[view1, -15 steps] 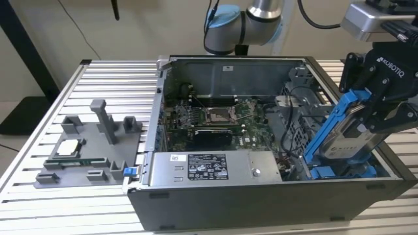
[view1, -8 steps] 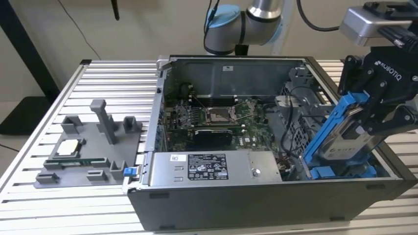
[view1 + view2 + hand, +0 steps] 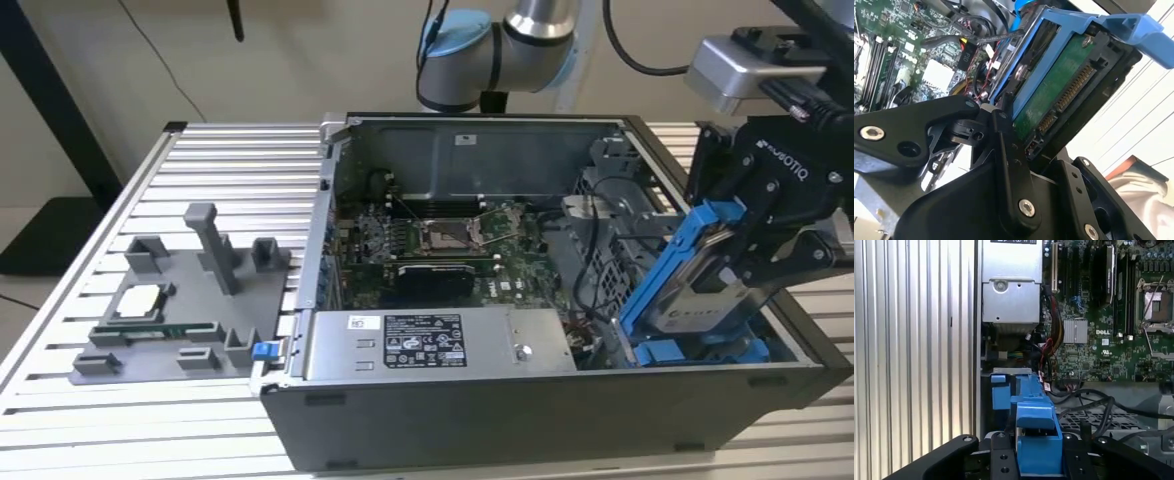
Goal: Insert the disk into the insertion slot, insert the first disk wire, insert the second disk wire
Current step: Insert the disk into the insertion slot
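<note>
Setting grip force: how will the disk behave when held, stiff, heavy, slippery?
Probably stiff and dense: the disk is a metal slab. Its bare circuit board looks knock-sensitive. The smooth blue carrier might flex or slip in the gripper, which holds it tilted.

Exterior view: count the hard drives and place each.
1. The silver-grey hard drive in a bright blue plastic carrier frame leans tilted in the dark open computer case at the exterior view's right, held by the black gripper. Others may be hidden.
</note>
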`<state>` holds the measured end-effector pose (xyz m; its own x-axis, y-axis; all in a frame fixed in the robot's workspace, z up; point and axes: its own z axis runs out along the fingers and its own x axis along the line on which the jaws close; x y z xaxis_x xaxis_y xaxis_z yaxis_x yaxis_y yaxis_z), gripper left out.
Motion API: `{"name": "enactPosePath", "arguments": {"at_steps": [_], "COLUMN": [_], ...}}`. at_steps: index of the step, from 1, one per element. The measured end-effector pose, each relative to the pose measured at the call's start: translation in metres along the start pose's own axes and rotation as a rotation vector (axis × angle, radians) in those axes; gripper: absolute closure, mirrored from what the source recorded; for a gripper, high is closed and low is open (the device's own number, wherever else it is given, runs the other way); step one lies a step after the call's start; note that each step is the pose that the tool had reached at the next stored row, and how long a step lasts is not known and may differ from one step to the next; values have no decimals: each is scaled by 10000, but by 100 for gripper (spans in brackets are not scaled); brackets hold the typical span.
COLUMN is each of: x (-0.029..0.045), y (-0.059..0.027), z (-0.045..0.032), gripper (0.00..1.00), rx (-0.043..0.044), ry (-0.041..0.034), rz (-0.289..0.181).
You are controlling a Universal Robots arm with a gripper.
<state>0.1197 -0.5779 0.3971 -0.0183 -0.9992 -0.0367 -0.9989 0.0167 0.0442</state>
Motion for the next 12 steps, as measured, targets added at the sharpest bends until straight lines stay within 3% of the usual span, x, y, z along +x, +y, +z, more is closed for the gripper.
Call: {"name": "enactPosePath", "arguments": {"at_steps": [6, 12], "x": [3, 4], "y": [-6, -6], "z": [100, 111], "gripper": [100, 100], "rx": [0, 9], "ry": [-21, -44], "rz": [-2, -3]}}
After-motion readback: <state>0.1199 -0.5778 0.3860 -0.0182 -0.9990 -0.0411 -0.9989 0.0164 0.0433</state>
